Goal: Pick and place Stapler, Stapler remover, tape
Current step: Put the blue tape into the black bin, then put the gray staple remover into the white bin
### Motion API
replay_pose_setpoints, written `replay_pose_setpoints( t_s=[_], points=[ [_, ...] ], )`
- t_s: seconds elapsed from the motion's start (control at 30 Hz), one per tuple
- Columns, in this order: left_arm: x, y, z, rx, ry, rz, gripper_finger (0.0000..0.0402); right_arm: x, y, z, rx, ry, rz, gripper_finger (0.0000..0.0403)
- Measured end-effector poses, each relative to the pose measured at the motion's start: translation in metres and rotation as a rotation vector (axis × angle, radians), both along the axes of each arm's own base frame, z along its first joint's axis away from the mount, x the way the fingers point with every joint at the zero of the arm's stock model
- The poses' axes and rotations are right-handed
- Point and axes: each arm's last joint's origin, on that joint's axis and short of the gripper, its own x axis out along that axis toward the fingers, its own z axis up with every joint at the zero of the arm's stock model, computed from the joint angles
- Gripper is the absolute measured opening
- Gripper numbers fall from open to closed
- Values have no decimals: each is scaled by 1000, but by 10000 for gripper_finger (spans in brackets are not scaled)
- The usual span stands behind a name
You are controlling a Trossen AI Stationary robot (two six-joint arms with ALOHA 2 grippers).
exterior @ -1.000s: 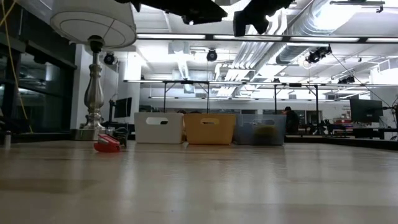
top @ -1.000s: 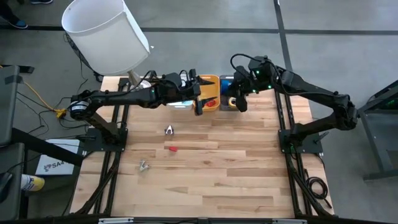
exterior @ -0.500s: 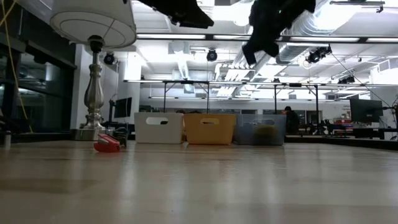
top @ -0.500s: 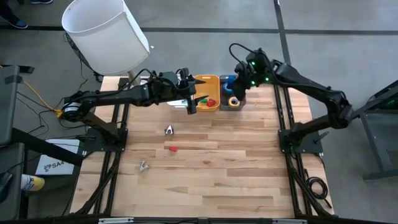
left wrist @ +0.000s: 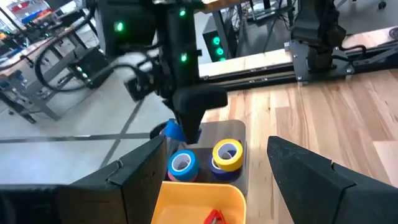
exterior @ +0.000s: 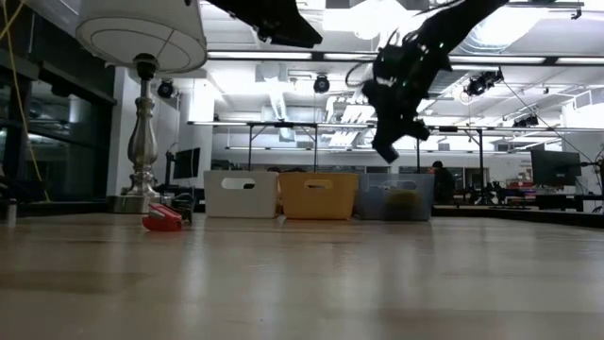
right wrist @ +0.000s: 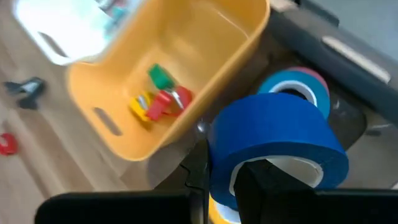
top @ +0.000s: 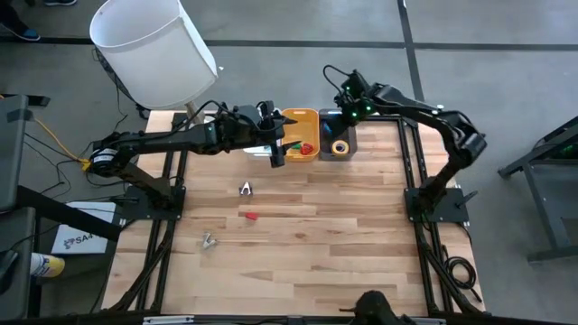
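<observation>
My right gripper is shut on a blue roll of tape and hangs over the grey bin at the table's far edge. A blue-and-pink roll and a yellow roll lie in that bin. My left gripper stands open and holds nothing, above the white bin, with its fingertips over the left part of the yellow bin. A small red stapler and a metal stapler remover lie on the wooden table. My right gripper pinches the wall of the blue roll, one finger inside the ring's opening and the other outside. The fingers slant down from above. The roll hangs tilted at the fingertips, clear of the grey bin and the rolls in it.
The yellow bin holds small red, yellow and green pieces. A second metal piece lies nearer the left front. A lamp with a white shade stands at the far left corner. The wood right in front of the yellow and grey bins is bare.
My right gripper has come down toward the grey bin with the blue roll, rolling its wrist and tipping its fingers downward. My left gripper has drawn back a little toward the table's left, with its fingertips over the left part of the yellow bin, still open.
</observation>
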Motion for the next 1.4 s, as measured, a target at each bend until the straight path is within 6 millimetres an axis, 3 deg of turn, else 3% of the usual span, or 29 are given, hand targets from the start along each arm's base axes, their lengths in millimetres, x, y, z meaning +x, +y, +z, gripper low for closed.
replay_pose_setpoints(
  t_s=[0.2,0.53,0.77,0.97,1.13,1.4],
  points=[
    [-1,0,-2,-10,25,1,273,3,-10,-25,29,95,-26,34],
    [-5,-1,-15,-85,137,19,273,-8,-17,-32,44,166,-32,35],
    [-6,-1,-17,-95,168,34,273,-9,-17,-32,48,171,-31,99],
    [-6,-1,-17,-94,169,37,273,-9,-17,-32,54,160,-24,128],
    [-7,-1,-18,-106,173,42,273,-10,-15,-28,39,162,-31,139],
    [-20,-3,-23,-180,281,114,273,-18,-7,2,-41,89,-38,146]
  ],
)
